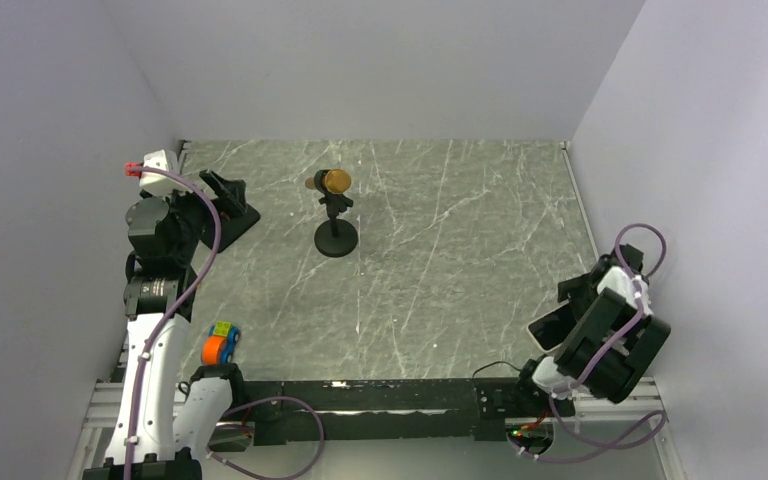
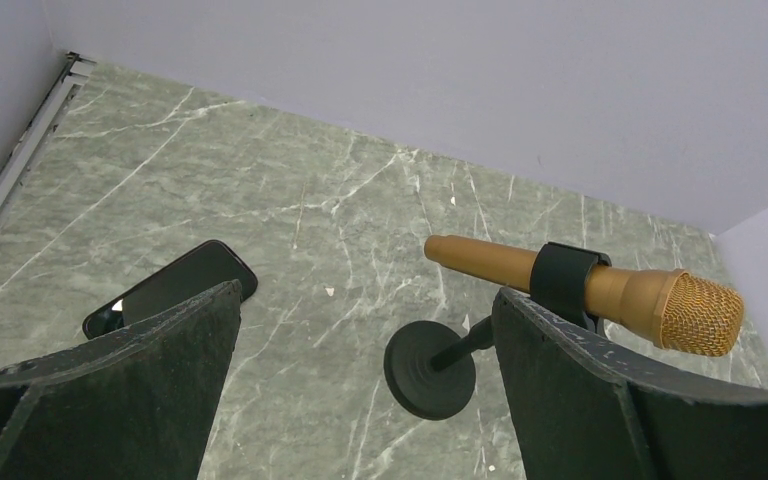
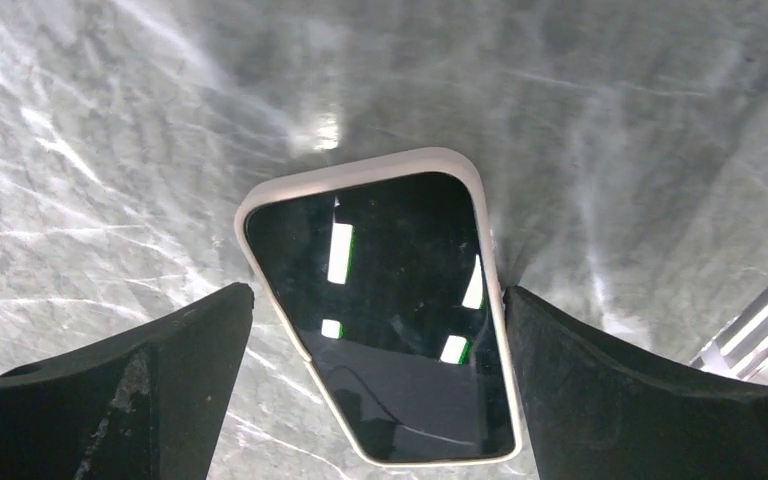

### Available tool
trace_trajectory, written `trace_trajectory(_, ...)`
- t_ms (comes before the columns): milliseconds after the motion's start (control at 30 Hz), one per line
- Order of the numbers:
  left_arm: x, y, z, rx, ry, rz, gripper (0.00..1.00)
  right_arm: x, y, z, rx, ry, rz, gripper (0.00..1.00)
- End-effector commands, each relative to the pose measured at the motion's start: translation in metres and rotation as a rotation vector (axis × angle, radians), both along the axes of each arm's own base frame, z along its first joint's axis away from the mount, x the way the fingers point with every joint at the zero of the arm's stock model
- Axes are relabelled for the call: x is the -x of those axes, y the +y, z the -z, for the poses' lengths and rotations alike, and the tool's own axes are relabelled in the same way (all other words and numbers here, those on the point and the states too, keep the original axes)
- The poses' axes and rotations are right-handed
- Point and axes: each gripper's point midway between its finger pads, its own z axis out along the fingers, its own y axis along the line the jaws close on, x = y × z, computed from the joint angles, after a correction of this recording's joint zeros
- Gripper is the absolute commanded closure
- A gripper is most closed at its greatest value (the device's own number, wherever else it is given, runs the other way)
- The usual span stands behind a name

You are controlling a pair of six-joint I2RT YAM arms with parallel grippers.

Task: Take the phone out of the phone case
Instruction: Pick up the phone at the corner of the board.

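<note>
Under the right gripper (image 3: 377,293), jaws wide, the phone (image 3: 388,335) lies face up in its pale case (image 3: 260,208) at the table's (image 1: 460,280) near right. The glass looks slick and breakable, so I'd peel at the case rim. The left gripper (image 2: 367,295) gapes too, empty.

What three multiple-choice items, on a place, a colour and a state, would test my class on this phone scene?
1. The cased phone lies: A) below the right tool; B) far left; C) dead centre.
2. Its case is: A) red; B) white; C) green.
3. The right tool is: A) open; B) shut on the phone; C) shut on the case.
Key: 1 A, the right wrist view looks down on it between the fingers; 2 B, its rim shows white; 3 A, the fingers stand wide apart.
</note>
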Motion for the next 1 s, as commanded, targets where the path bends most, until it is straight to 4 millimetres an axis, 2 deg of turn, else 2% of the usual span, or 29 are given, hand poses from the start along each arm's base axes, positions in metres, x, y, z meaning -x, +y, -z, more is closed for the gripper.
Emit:
trace_trajectory(0, 0.002, -0.001, -0.019, 0.008, -0.062, 0.008, 0.01, -0.011, 0.003, -0.004, 0.013, 0.126, -0.067, 0.0)
trace_trajectory(100, 0.002, -0.001, -0.019, 0.007, -0.061, 0.007, 0.01, -0.012, 0.011, 0.007, -0.028, 0.209, -0.096, 0.0)
trace_trajectory(267, 0.002, -0.001, -0.019, 0.008, -0.059, 0.011, 0.01, -0.014, 0.023, 0.024, -0.077, 0.238, -0.12, 0.03)
trace_trajectory(367, 0.002, -0.003, -0.019, 0.012, -0.06, 0.018, 0.01, -0.018, 0.023, 0.026, -0.06, 0.223, -0.14, 0.15)
trace_trajectory(433, 0.001, -0.004, -0.019, 0.015, -0.059, 0.026, 0.01, -0.022, 0.023, 0.025, -0.049, 0.201, -0.153, 0.35)
trace_trajectory(467, 0.001, -0.005, -0.02, 0.016, -0.06, 0.03, 0.01, -0.022, 0.024, 0.025, -0.047, 0.194, -0.158, 0.4)
trace_trajectory(533, 0.0, -0.007, -0.019, 0.019, -0.058, 0.044, 0.01, -0.024, 0.025, 0.023, -0.038, 0.177, -0.166, 0.45)
trace_trajectory(700, -0.004, -0.016, -0.017, 0.038, -0.05, 0.093, 0.01, -0.035, 0.025, 0.012, 0.0, 0.111, -0.204, 0.49)
trace_trajectory(967, -0.011, -0.038, -0.018, 0.063, -0.053, 0.217, 0.01, -0.06, 0.031, -0.014, 0.086, -0.106, -0.308, 0.74)
